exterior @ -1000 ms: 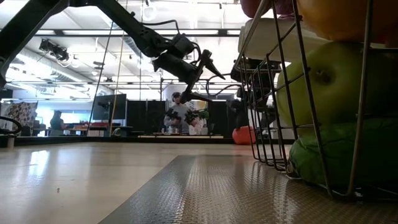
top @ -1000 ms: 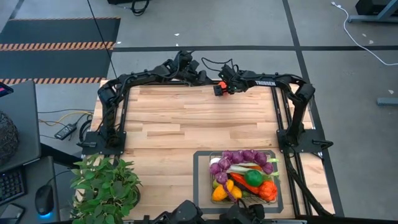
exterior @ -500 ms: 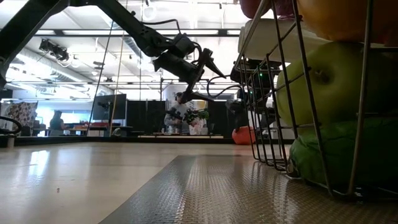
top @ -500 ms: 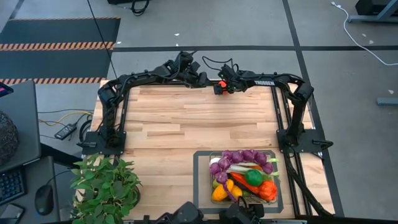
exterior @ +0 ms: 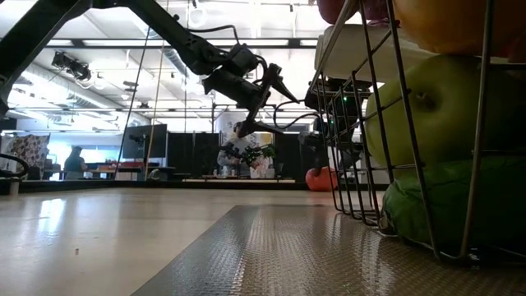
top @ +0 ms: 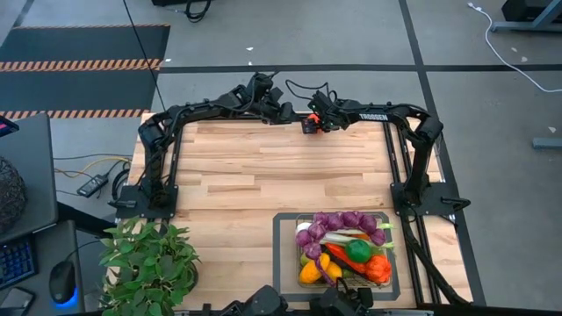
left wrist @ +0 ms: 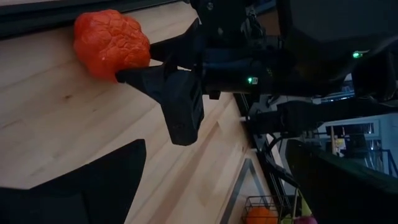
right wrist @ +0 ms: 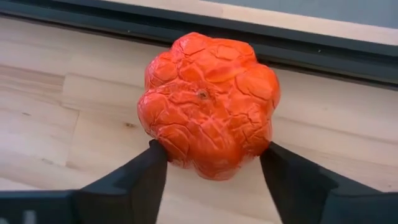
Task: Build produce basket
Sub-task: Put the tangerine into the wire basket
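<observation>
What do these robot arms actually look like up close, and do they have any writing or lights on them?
Both are slim, jointed arms in matte black with loose black cables looped along them. The right arm carries white TROSSEN lettering on its upper link. The right gripper ends in two flat, wedge-shaped black fingers. The left gripper looks the same dark colour. Small green indicator lights glow on the right arm's wrist.

Even, bright overhead light falls on the bench [top: 263, 167]. In the low view, ceiling strip lights glare behind the basket [exterior: 386, 123], whose near wires blur; the room beyond is bright.
</observation>
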